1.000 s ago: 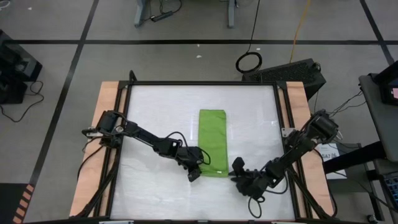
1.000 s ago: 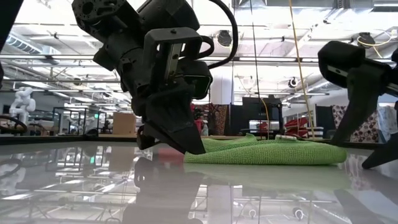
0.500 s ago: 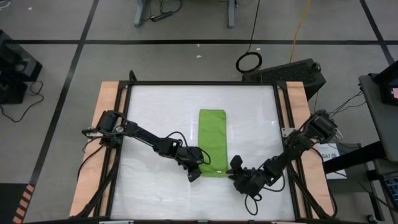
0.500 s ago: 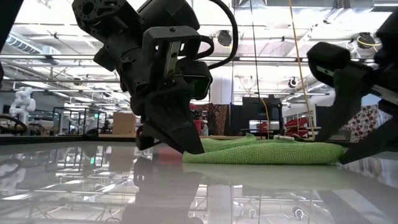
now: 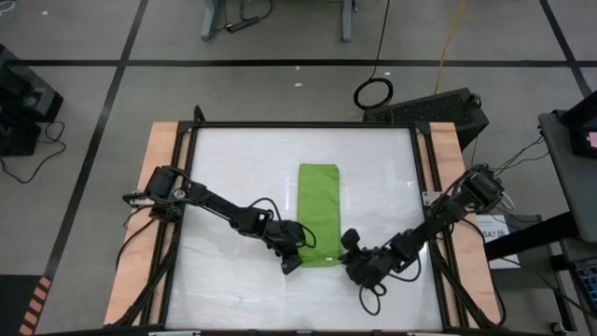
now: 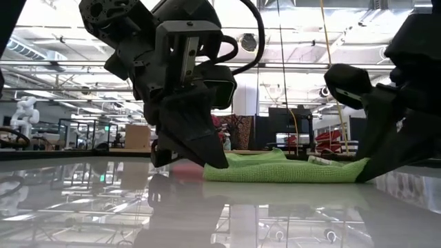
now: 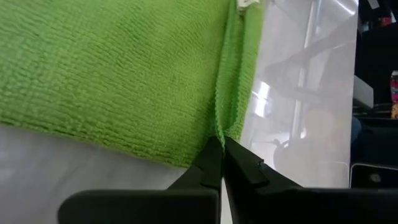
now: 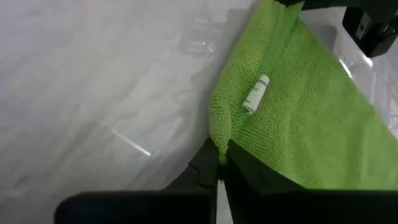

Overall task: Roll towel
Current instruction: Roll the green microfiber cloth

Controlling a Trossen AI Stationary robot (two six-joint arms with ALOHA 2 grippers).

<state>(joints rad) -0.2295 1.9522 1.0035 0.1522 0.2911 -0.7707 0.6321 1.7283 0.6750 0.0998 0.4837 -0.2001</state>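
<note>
The lime-green towel (image 5: pixel 318 213) lies folded into a narrow strip on the white table, running from near to far. Its flat underside rests on the tabletop (image 6: pixel 289 169). My left gripper (image 5: pixel 297 254) sits at the strip's near left corner, shut on it. My right gripper (image 5: pixel 348 252) sits at the near right corner, also shut on the cloth. A small white label (image 8: pixel 255 93) lies on the towel just beyond the right fingers. My left gripper pinches the towel's near left corner (image 7: pixel 219 129) between its two fingers, where folded layers meet at the edge. The fingers (image 6: pixel 207 155) slant down from the table's left. The corner stays low on the table and the cloth is slack. My right gripper pinches the towel's near right corner (image 8: pixel 217 134) between its two fingers, at a bunched folded edge. The fingers (image 6: pixel 368 165) slant down from the table's right. The corner sits at table height and the towel lies flat beyond it.
A black frame (image 5: pixel 303 124) with wooden side rails (image 5: pixel 163 149) borders the white table. Bare tabletop lies to the left, right and far side of the towel. Both arms reach in from the side rails toward the near middle.
My right gripper has moved toward the table's left onto the towel's near right corner and has shut on it. The towel's near right edge is bunched slightly inward. My left gripper has kept still, shut on its corner.
</note>
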